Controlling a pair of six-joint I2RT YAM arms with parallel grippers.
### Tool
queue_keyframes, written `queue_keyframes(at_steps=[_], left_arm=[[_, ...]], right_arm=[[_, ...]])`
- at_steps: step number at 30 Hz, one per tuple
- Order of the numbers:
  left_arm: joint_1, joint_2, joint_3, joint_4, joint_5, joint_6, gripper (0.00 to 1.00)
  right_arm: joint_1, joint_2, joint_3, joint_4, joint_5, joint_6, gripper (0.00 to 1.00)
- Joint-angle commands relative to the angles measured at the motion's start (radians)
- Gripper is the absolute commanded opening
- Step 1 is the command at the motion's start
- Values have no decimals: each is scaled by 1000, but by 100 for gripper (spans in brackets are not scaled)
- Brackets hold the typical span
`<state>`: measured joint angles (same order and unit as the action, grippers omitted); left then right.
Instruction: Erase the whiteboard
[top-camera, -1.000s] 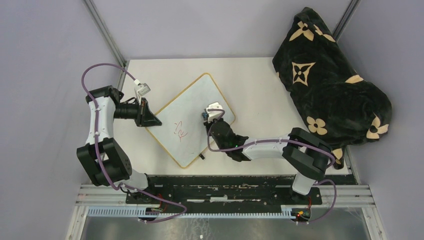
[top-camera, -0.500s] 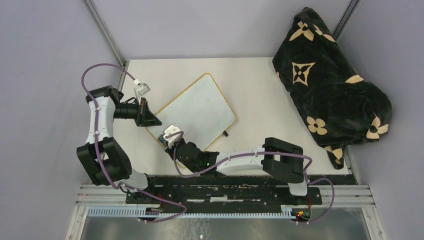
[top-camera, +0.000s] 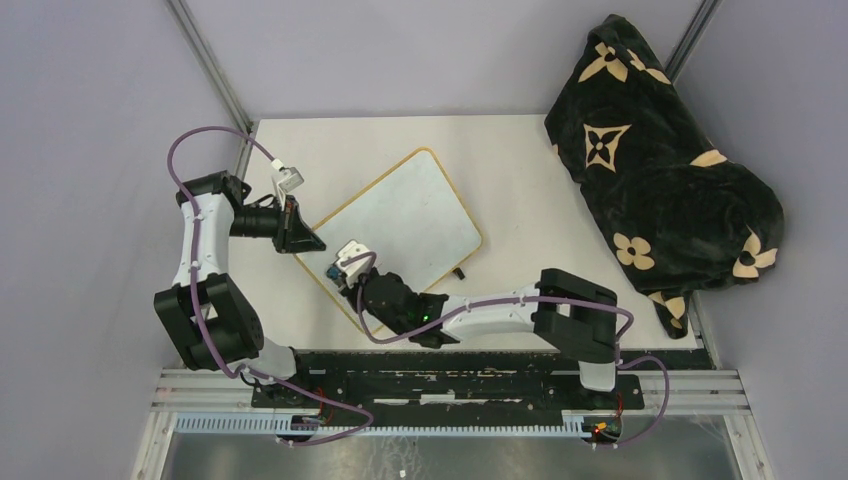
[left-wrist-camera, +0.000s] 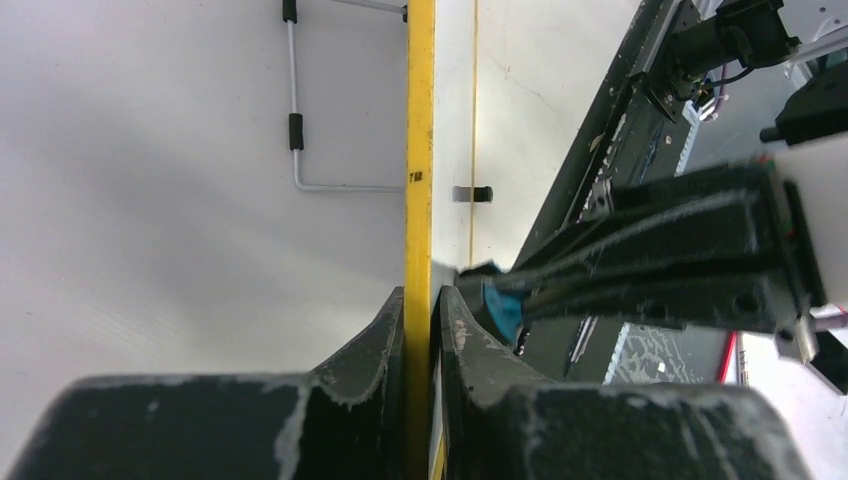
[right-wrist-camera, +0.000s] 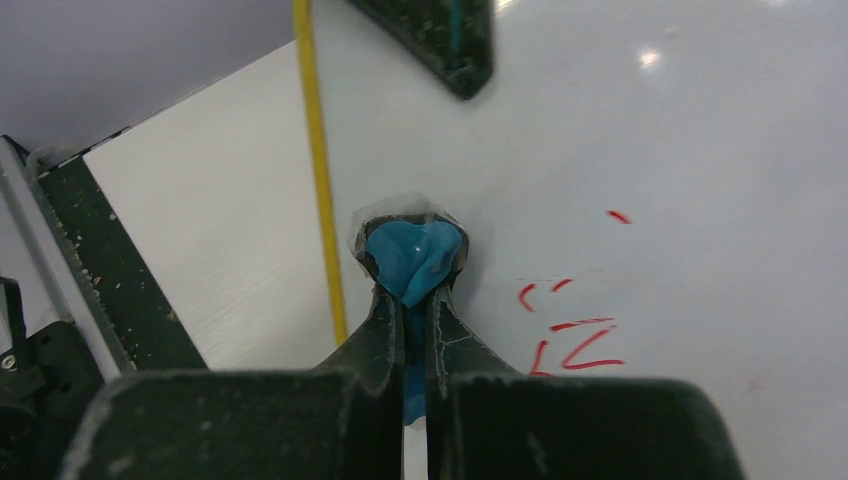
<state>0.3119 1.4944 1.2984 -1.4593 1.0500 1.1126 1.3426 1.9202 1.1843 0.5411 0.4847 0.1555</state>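
Left arm (top-camera: 203, 242) and right arm (top-camera: 490, 308) white-linked with black joints, looping purple cables (top-camera: 210, 130), scuffed black gripper fingers (right-wrist-camera: 375, 335)

board (right-wrist-camera: 650, 150): glossy, smooth white
frame (left-wrist-camera: 420, 150): smooth yellow, plastic-looking
table (top-camera: 520, 170): matt white, faintly ribbed
fingers (right-wrist-camera: 378, 340): matt black plastic, scuffed pale
pad (right-wrist-camera: 415, 255): soft matt blue
blanket (top-camera: 660, 170): plush black cloth, far right
rail (top-camera: 450, 400): grey metal

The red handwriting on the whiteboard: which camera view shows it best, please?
Right wrist: the red handwriting appears large beside the blue wiper in the right gripper. From above that arm hides it; the left wrist shows only the whiteboard edge-on.
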Motion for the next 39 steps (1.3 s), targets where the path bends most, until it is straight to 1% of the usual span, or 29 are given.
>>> queue_keyframes(at_steps=[1, 8, 11, 14, 17, 27, 34, 39], left_arm=[[-11, -17, -9, -3, -58, 81, 3], [-12, -17, -4, -3, -60, 73, 3], [-12, -17, -1, -3, -59, 69, 3], [-12, -17, 3, -4, -56, 59, 3], [-11, -25, 7, -3, -52, 48, 3], [-20, -64, 13, -4, -63, 13, 3], [-24, -55, 16, -4, -52, 4, 3], [-25, -53, 17, -3, -39, -10, 3]], right_arm=[[-130, -84, -51, 9, 82, -9, 1], [-219, -154, -122, 18, 93, -10, 1], [-236, -165, -132, 19, 86, -13, 1], [-235, -159, -124, 14, 32, -2, 1], [-218, -140, -109, 11, 8, 16, 1], [-139, -79, -53, 4, 22, -1, 1], [-73, -54, -18, -4, 23, -7, 1], [-66, -30, -15, -1, 36, 10, 1]])
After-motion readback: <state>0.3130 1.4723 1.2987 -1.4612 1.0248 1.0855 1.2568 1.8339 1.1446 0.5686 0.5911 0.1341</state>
